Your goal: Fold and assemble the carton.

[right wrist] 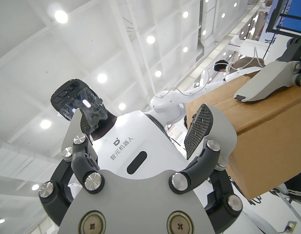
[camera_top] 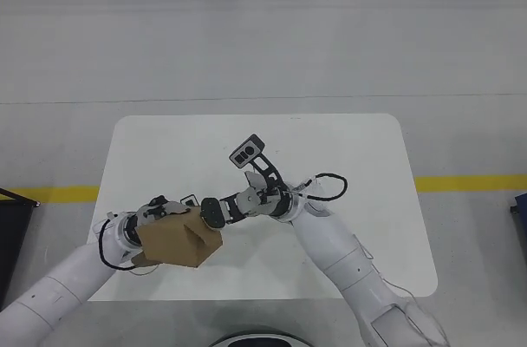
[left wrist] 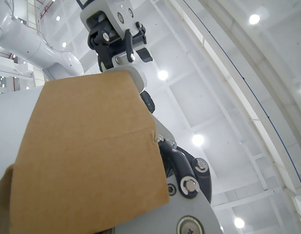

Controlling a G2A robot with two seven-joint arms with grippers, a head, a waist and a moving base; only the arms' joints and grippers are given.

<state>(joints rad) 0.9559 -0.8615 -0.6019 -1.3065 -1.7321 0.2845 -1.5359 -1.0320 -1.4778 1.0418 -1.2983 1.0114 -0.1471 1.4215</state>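
Fingers [right wrist: 198, 127] of right gripper [right wrist: 140, 118] spread wide, empty, just beside carton [camera_top: 181, 243]; left gripper [camera_top: 175, 211] fingers clamped on carton wall.

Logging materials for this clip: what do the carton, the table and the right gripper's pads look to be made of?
Carton: brown cardboard with a matte finish; a pressed crease and raw edges show. Table: white and smooth with a low sheen; it could be laminate or painted board, cannot tell which. Right gripper pads: black, probably rubber, going by the fine dotted grid.
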